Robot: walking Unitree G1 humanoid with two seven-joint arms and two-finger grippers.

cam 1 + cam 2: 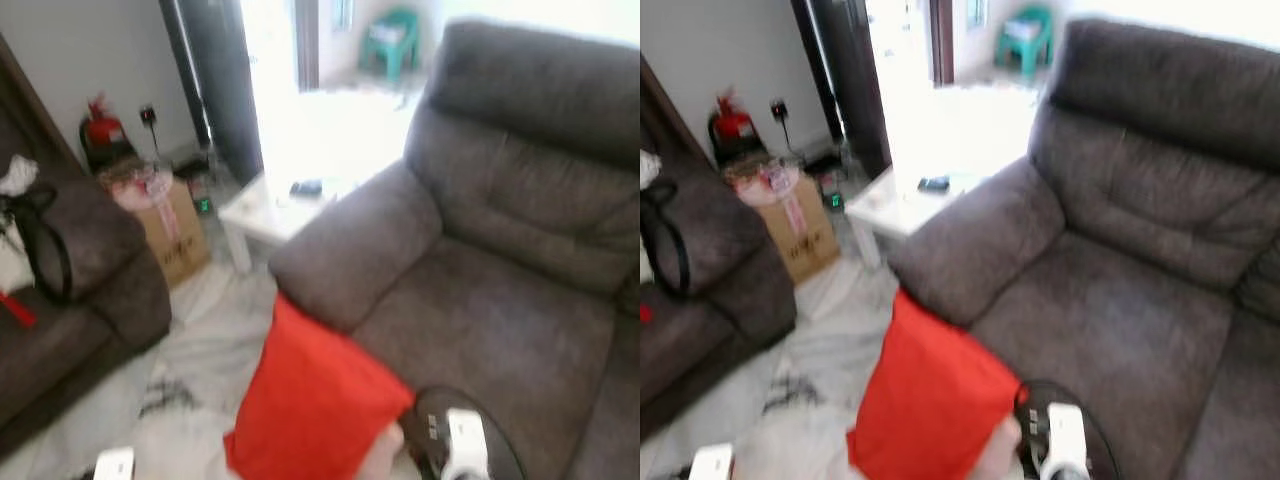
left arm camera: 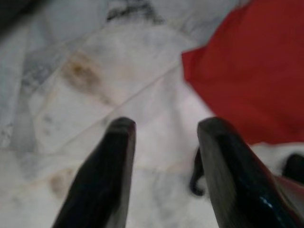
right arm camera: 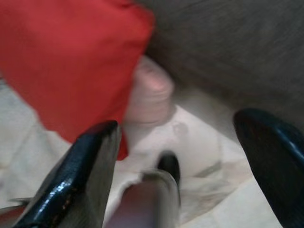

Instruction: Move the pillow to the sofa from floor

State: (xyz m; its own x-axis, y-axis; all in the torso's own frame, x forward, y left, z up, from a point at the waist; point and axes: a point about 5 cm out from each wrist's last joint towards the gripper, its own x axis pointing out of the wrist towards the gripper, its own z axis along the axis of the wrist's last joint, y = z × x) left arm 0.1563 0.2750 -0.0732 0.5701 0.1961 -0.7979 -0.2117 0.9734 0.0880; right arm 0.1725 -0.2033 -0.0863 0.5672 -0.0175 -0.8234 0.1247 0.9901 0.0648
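Red pillow (image 1: pixel 310 400) leans on sofa (image 1: pixel 480 300) front, just ahead of right end effector (image 3: pixel 180 156); fingers spread wide, empty, not yet lined up for grab; left end effector (image 2: pixel 164 166) open, empty, beside pillow.

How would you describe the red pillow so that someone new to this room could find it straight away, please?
Start at the large grey-brown fabric sofa and follow its padded armrest down to its front end. There, over the pale marble floor, is the plain bright red fabric pillow, its upper corner by the armrest. No other large red thing is near the sofa's front.
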